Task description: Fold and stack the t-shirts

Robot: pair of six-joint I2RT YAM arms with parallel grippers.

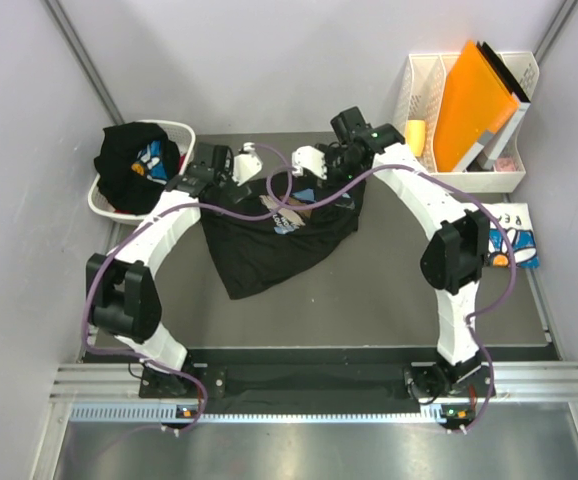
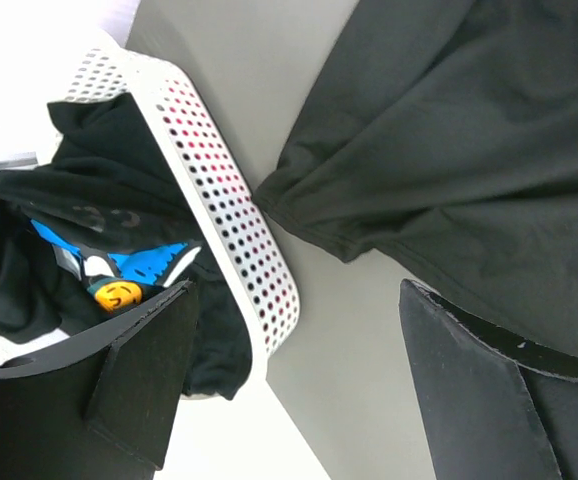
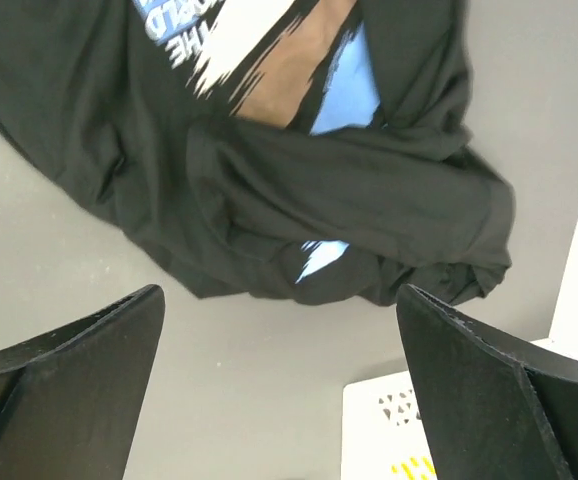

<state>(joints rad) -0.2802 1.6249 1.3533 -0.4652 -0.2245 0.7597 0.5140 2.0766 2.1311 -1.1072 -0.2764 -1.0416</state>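
A black t-shirt (image 1: 269, 245) with a blue, white and tan print lies crumpled in the middle of the table. It also shows in the right wrist view (image 3: 269, 170) and the left wrist view (image 2: 469, 150). More black tees (image 1: 134, 160) are heaped in the white laundry basket (image 1: 101, 203). A folded white tee (image 1: 514, 240) with a blue print lies at the right edge. My left gripper (image 1: 244, 158) is open and empty above the shirt's far left edge, beside the basket (image 2: 239, 220). My right gripper (image 1: 307, 160) is open and empty above the shirt's far edge (image 3: 369, 280).
A white desk organiser (image 1: 469, 150) with an orange folder (image 1: 474, 100) stands at the back right; its corner shows in the right wrist view (image 3: 389, 420). Grey walls close in the table on the left, back and right.
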